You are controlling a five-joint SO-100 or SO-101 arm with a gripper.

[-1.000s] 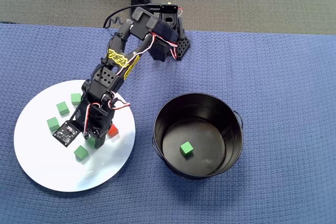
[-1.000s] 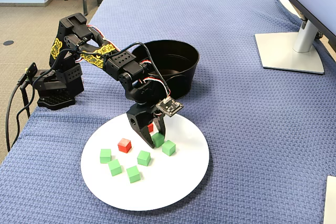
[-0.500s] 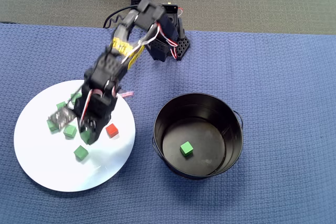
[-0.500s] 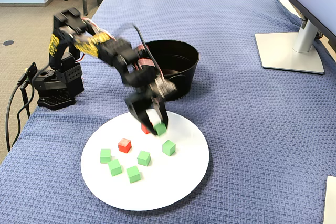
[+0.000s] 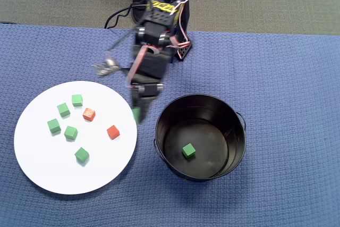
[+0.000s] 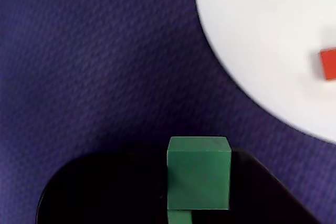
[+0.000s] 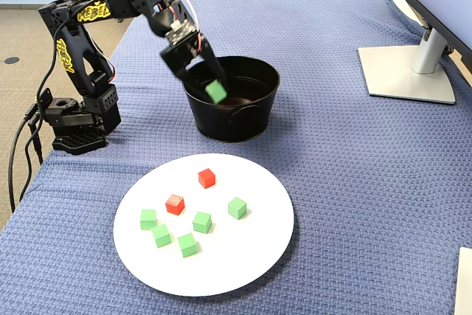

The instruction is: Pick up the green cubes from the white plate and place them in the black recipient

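Note:
My gripper (image 5: pixel 139 111) is shut on a green cube (image 5: pixel 136 115) and holds it in the air between the white plate's (image 5: pixel 53 168) right edge and the black bucket's (image 5: pixel 234 131) left rim. The wrist view shows the held cube (image 6: pixel 199 174) over blue cloth, with the plate (image 6: pixel 262 40) at upper right. In the fixed view the held cube (image 7: pixel 216 91) hangs by the bucket's (image 7: pixel 236 119) near-left rim. Several green cubes (image 5: pixel 70 132) and two red cubes (image 5: pixel 89 114) lie on the plate. One green cube (image 5: pixel 188 150) lies in the bucket.
The arm base (image 7: pixel 74 119) stands at the cloth's left edge with cables trailing. A monitor stand (image 7: pixel 405 71) sits at the far right.

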